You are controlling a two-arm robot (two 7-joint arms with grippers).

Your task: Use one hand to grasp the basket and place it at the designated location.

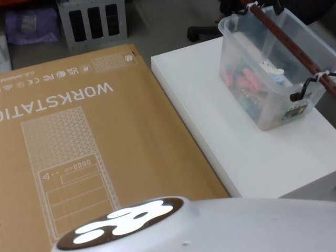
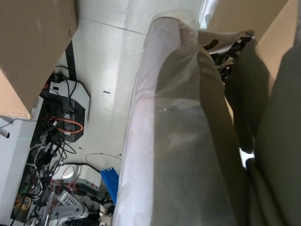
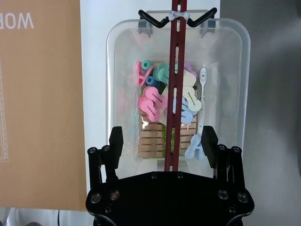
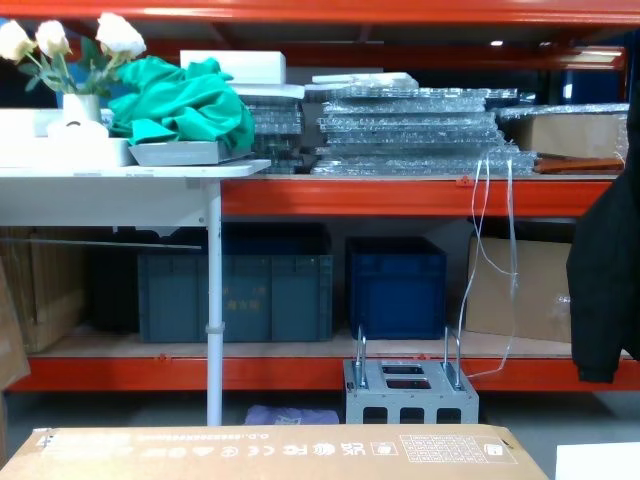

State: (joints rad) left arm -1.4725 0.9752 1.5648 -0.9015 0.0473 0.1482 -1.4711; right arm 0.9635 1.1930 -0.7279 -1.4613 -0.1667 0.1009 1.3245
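Note:
The basket point(image 1: 262, 68) is a translucent tub standing on the white table point(image 1: 252, 157) at the right. A thin reddish-brown bar handle point(image 1: 294, 47) runs along its top. Coloured clips and wooden pegs show through its walls. In the right wrist view my right gripper point(image 3: 162, 132) hovers open above the near end of the basket point(image 3: 127, 70). One finger point(image 3: 115, 141) is on either side of the handle point(image 3: 175, 94), clear of it and holding nothing. My left arm hangs low beside a plastic-wrapped column point(image 2: 169, 141), over the floor.
A large flat cardboard box point(image 1: 79, 131) lies left of the table, edge to edge with it. Beyond it on the floor stands a grey metal crate point(image 4: 410, 400). Dark blue crates point(image 4: 395, 285) sit on the shelf behind. Cables point(image 2: 61, 127) lie on the floor.

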